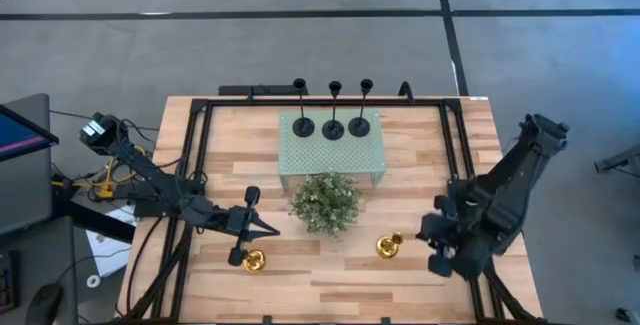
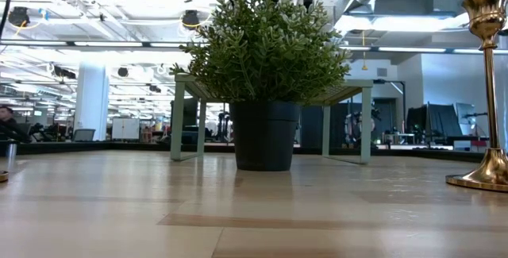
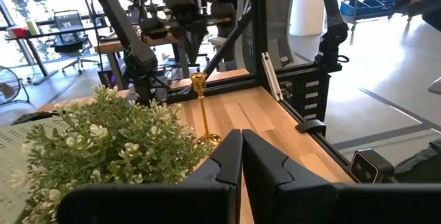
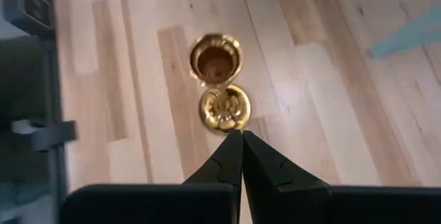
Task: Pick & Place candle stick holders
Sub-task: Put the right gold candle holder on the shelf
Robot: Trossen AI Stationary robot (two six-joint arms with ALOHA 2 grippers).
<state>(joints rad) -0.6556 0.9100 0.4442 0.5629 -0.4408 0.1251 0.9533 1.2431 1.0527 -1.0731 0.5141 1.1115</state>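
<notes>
We see a light wooden desk [image 1: 400,275] with a black frame. Behind centre stands a pale green perforated metal riser [image 1: 330,150] carrying three black disc-based candle stick holders [image 1: 333,125] in a row. In front of the riser sits a bushy green potted plant [image 1: 326,202]. Two shiny gold candle stick holders stand upright near the front: the left gold holder [image 1: 254,261] just beside the left end effector [image 1: 272,231], the right gold holder [image 1: 388,246] near the right end effector [image 4: 242,136]. Both end effectors have fingertips pressed together, holding nothing.
</notes>
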